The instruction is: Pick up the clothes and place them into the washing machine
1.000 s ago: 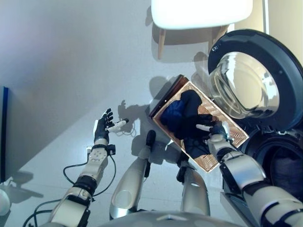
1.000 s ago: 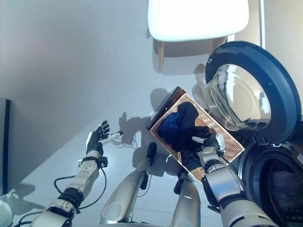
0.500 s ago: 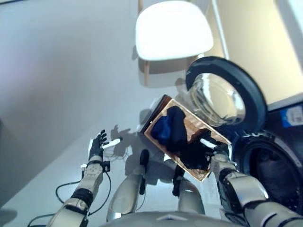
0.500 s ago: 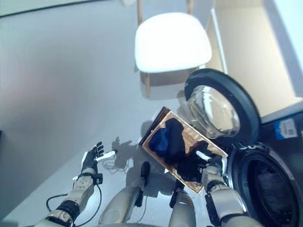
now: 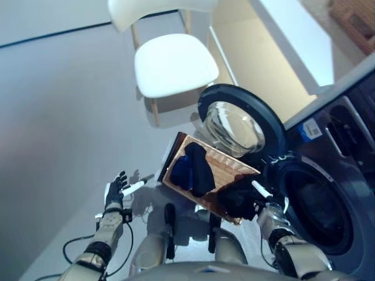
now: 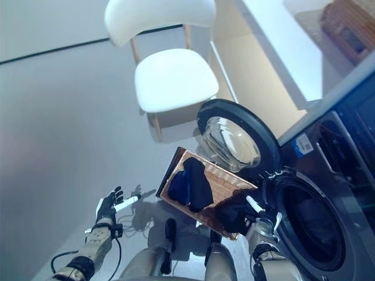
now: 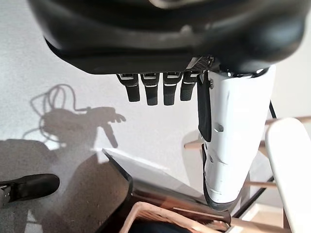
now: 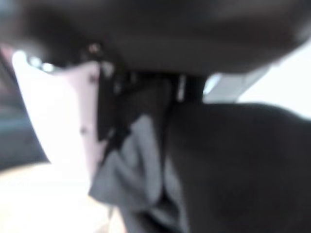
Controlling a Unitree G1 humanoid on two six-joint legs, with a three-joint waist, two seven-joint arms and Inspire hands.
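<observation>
We see the right robot hand [image 5: 265, 202] clamped on a dark garment [image 5: 237, 198] at the basket [image 5: 225, 170], lower right. Soft, light cloth; we grip bunched folds. Left robot hand [image 5: 115, 190] hangs spread.

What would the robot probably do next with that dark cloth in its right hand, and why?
Probably lift the dark garment out of the wicker basket and swing it toward the washing machine drum. The right hand is shut on it at the basket's near end, and the door stands open beside it. The left hand hangs open, idle.
</observation>
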